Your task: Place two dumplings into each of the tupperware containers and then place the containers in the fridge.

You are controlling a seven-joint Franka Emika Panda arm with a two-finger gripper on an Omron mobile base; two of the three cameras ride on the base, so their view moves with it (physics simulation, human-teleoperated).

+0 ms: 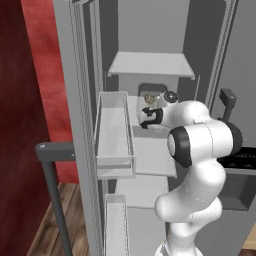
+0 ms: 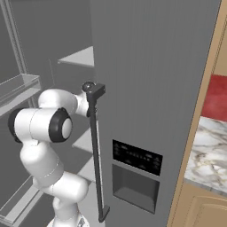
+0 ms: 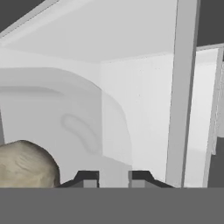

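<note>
Currently, left base view: arm reaches into open fridge [image 1: 150, 65]; hand [image 1: 148, 114] sits at dark grey container [image 1: 151, 91] above mid shelf, dumpling [image 1: 149, 99] visible inside. Clear door bin [image 1: 114, 135] to the left. Right base view: fridge door w/ dispenser panel [image 2: 136, 156] hides the wrist. Hand view: fingertips [image 3: 89, 178] nearly closed, narrow gap, gripping container wall; dumpling at lower left, inside container

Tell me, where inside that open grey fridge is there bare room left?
The pale upper shelf looks bare, as does the clear door bin left of the arm. The middle shelf has bare room too: the dark grey container with tan dumplings is still above it, held by the gripper.
</note>
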